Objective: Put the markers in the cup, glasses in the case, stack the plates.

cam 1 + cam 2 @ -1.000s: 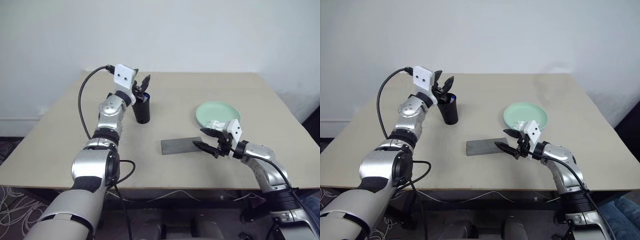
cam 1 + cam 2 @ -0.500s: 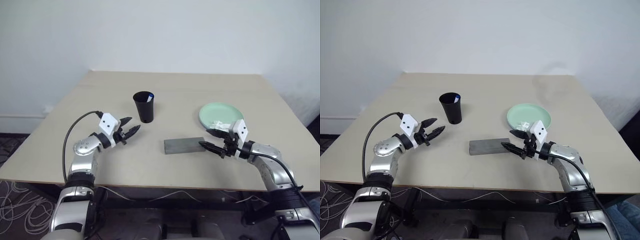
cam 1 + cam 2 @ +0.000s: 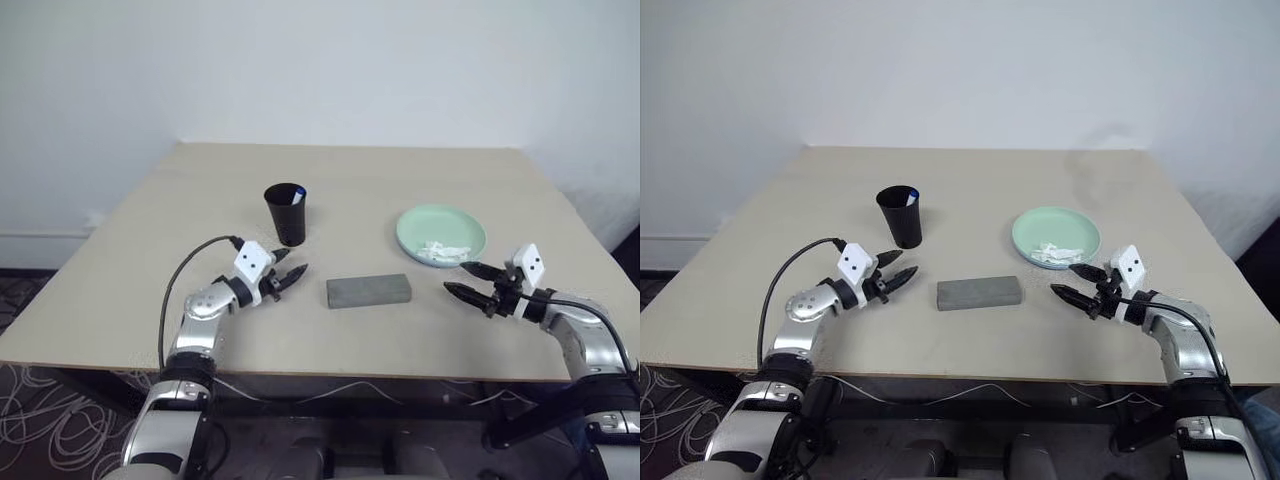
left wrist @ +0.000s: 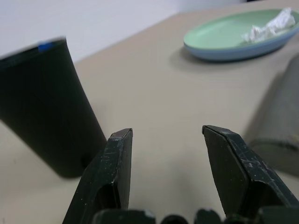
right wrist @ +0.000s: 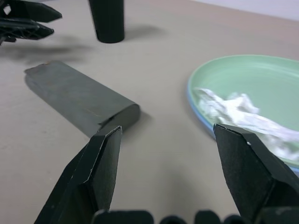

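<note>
Tall black tapered plastic cup (image 3: 287, 213) upper left of centre, blue-tipped marker (image 3: 299, 194) inside; light, tippy, leave it. Closed flat grey rectangular case (image 3: 368, 291) mid-frame: rigid, grip by long edges. Mint green plate (image 3: 440, 232) stacked on blue, crumpled white tissue (image 3: 441, 249) on top. Left hand (image 3: 288, 277) and right hand (image 3: 466, 280) empty, fingers apart. Versus a second ago: left hand dropped from cup to table (image 3: 470, 180), right withdrew from case.

No readable text or labels appear anywhere.
</note>
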Controlling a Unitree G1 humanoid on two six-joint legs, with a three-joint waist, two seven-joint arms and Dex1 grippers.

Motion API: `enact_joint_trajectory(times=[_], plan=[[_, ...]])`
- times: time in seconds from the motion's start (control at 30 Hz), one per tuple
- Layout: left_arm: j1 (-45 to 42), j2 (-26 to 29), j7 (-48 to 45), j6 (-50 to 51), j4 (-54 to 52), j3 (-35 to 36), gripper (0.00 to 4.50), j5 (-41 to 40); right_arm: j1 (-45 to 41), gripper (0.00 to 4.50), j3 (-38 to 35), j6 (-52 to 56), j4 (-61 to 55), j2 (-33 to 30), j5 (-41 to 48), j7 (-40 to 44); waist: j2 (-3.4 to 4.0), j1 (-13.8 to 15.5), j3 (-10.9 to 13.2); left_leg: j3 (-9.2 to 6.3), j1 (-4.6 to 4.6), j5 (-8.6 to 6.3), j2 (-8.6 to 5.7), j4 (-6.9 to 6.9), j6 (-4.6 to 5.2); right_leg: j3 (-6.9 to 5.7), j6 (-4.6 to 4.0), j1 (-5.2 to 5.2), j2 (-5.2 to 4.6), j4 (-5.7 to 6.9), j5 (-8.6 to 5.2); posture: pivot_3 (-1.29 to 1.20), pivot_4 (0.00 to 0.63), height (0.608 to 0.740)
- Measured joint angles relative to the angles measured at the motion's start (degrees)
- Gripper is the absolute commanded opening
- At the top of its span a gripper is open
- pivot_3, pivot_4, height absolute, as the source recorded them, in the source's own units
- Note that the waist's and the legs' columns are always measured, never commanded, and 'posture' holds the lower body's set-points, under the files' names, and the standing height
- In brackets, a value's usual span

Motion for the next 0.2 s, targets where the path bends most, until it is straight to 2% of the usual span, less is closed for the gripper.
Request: enact_joint_trajectory(times=[0.2], plan=[[1.25, -0.89, 0.76, 0.18, -0.98, -0.64, 2.47, 0.0, 2.97, 3.42, -0.5, -0.29, -2.24, -0.15, 0.02, -1.28, 0.02, -0.1, -0.01, -0.02, -0.02, 0.0, -0.01, -0.01, 0.02, -0.01, 0.01, 0.01, 0.0, -0.04, -0.01, 0.0, 0.0, 0.74]])
